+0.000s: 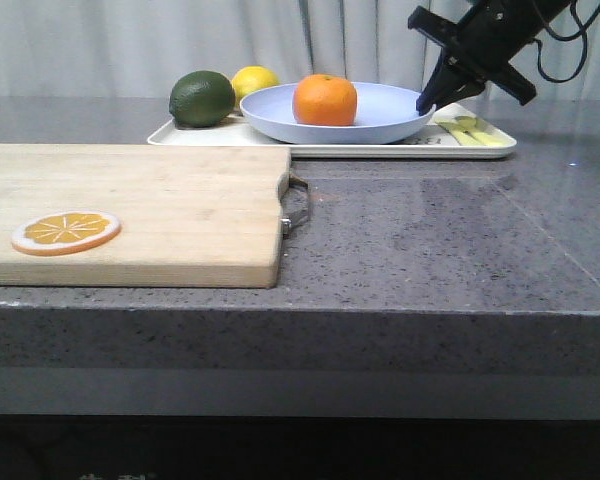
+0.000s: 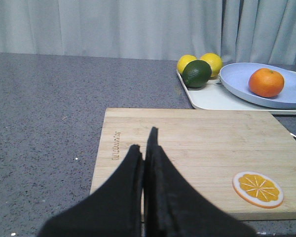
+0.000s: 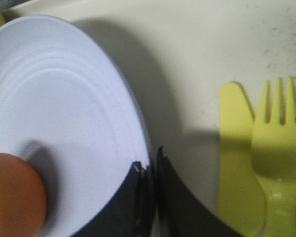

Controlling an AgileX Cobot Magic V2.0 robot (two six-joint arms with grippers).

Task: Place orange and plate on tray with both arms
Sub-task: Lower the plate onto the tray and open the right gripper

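You're at a staged kitchen-style setup: grey stone countertop, wooden cutting board, curtain backdrop.

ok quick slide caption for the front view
Right gripper pinching the rim of the plate, which holds the orange and sits on the tray.

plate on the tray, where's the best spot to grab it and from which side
Pinch the plate by its thin raised rim on the robot's right side, where the right claw already sits. The orange fills the middle, and a lime and lemon crowd the left edge.
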